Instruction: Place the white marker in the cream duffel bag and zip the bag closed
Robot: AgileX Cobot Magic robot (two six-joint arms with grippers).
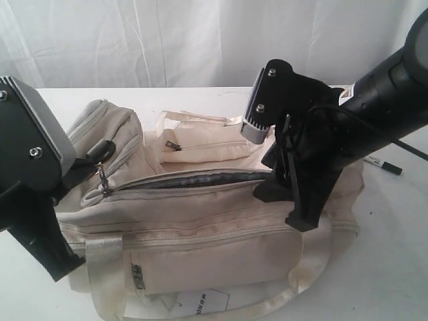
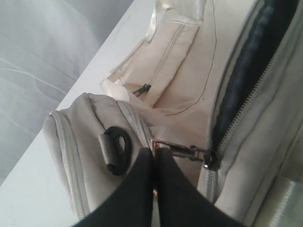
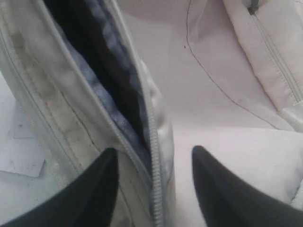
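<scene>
The cream duffel bag point(image 1: 200, 227) lies across the table, its top zip parted over a dark inside point(image 1: 200, 177). At the bag's left end, my left gripper point(image 1: 90, 166) point(image 2: 154, 152) is shut on the metal zipper pull point(image 2: 177, 149), which hangs from the slider point(image 2: 210, 161). My right gripper point(image 1: 284, 208) point(image 3: 154, 150) is open over the right end of the opening. Its fingers straddle the zipper track point(image 3: 154, 189) and hold nothing. The white marker point(image 1: 382, 164) with its black cap lies on the table to the right of the bag, partly behind my right arm.
A black clip point(image 2: 116, 149) sits on the end pocket beside the pull. A zipped cream pouch point(image 1: 200, 147) lies behind the bag. The webbing strap point(image 1: 314, 267) loops round the front right. A paper tag point(image 1: 200, 302) sticks out under the bag's front.
</scene>
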